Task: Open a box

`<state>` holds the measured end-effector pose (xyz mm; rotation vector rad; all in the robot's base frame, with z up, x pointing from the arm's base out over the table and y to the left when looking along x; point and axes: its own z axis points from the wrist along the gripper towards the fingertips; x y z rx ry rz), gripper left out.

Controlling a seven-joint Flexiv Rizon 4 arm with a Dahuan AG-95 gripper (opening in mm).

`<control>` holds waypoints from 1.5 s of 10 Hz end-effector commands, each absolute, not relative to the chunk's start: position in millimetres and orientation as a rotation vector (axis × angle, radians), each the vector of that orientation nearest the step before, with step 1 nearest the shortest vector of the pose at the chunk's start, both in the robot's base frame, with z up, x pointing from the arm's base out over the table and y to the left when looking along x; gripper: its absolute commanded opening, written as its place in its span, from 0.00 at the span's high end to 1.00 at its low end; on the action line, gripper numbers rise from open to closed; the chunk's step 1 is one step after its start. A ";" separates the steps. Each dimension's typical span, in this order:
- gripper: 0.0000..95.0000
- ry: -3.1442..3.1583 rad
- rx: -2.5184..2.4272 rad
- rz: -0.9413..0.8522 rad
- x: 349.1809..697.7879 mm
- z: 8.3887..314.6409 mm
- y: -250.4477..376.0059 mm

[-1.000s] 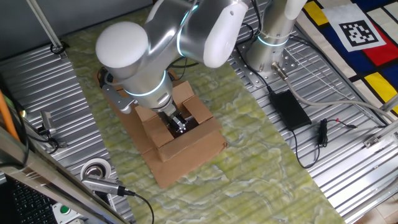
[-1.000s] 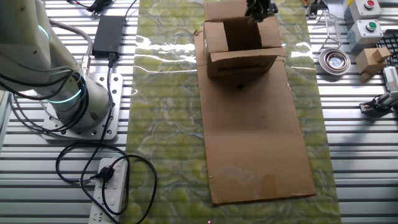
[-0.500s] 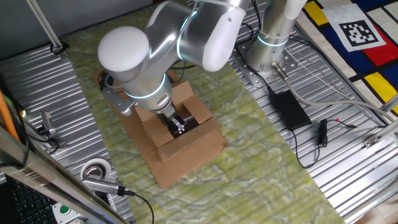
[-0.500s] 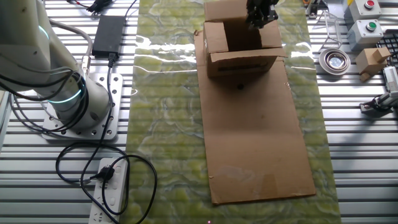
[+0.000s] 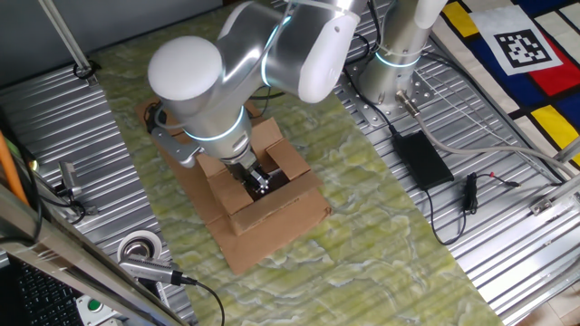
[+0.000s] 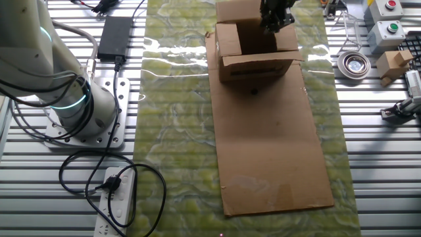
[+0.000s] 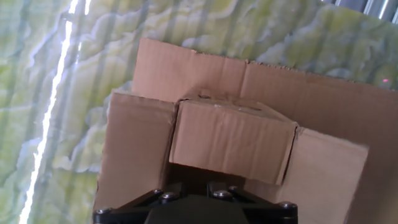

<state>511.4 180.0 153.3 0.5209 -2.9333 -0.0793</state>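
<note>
The small brown cardboard box [image 5: 272, 195] stands on a large flat cardboard sheet [image 6: 270, 145], its top flaps folded outward. My gripper [image 5: 260, 180] reaches down into the box's open top, near one wall. In the other fixed view the box [image 6: 255, 47] is at the sheet's far end and the gripper [image 6: 275, 16] is over its far right corner. In the hand view a cardboard flap [image 7: 231, 142] stands right in front of the gripper [image 7: 193, 190], whose fingertips are dark and hidden. I cannot tell whether the jaws grip anything.
A green patterned mat [image 5: 381, 217] covers the table. A tape roll [image 5: 140, 246] and tools lie at the front left. A black power brick [image 5: 421, 158] and cables lie to the right. The arm's base [image 5: 394, 77] stands behind, and button boxes [image 6: 388, 26] at the other side.
The arm has shifted slightly, and the gripper has sunk a little lower at the box's opening. The box has not moved.
</note>
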 end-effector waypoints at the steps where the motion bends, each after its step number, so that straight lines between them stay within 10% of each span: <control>1: 0.80 -2.921 0.563 -0.066 518.0 155.0 180.4; 15: 0.80 -2.974 0.578 -0.028 518.8 149.1 179.1</control>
